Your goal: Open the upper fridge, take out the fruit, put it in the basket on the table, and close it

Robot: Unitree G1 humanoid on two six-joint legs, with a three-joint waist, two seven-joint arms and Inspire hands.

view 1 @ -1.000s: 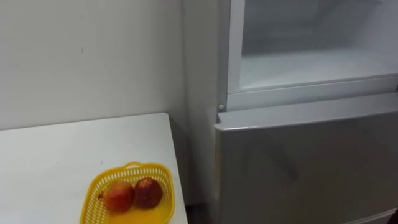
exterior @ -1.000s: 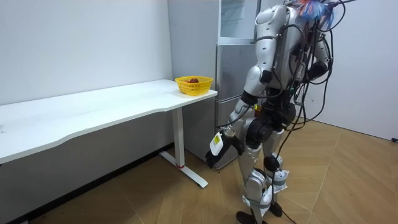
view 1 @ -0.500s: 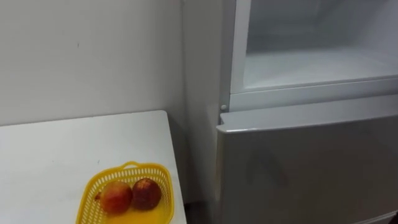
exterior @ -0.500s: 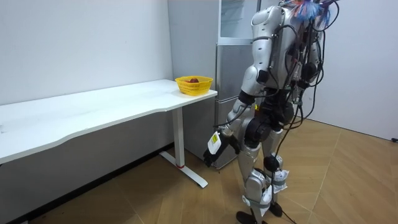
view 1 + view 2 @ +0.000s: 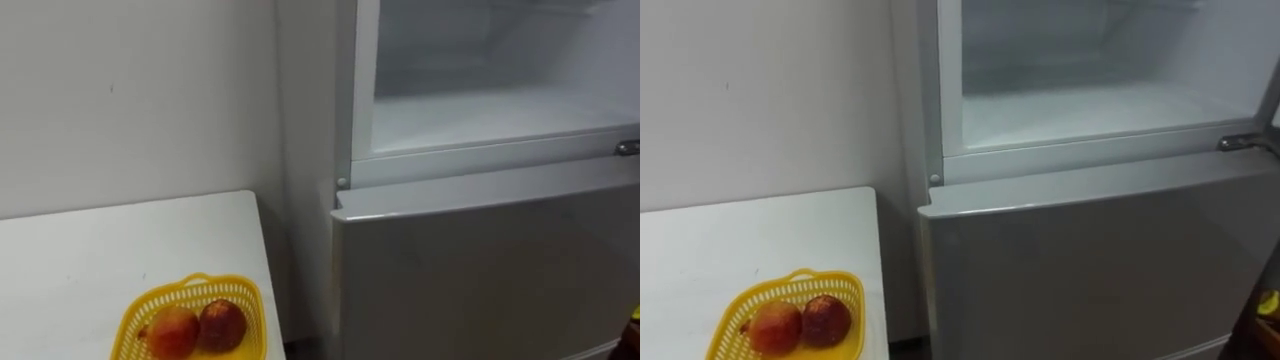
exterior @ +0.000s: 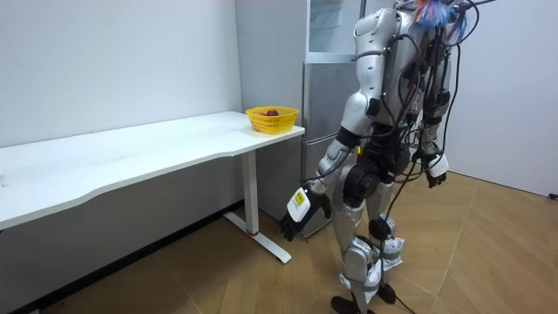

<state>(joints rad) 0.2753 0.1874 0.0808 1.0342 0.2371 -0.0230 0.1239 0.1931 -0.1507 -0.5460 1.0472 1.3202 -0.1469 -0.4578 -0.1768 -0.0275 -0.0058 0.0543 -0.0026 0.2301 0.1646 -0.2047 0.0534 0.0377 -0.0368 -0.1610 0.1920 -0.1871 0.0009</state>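
Note:
The fridge's upper compartment (image 5: 490, 110) stands open right in front of me; its white shelf and walls look bare. Below it the grey lower door (image 5: 480, 270) is closed. In the room view I stand upright facing the fridge (image 6: 324, 87), with both arms hanging. My left hand (image 6: 301, 208) hangs by my thigh on the table side, fingers relaxed and holding nothing. On the room view's right, my right hand (image 6: 434, 167) hangs at hip height, also loose and holding nothing.
A white table (image 5: 100, 250) stands against the wall left of the fridge. Near its corner sits a yellow basket (image 5: 200, 284) holding two red fruits (image 5: 172, 330). A metal hinge (image 5: 628, 147) sticks out at the compartment's right edge. Wooden floor lies behind me.
The eye view has shifted, so the fridge sits further left. My right hand has swung out from behind my body. My left hand has shifted slightly sideways.

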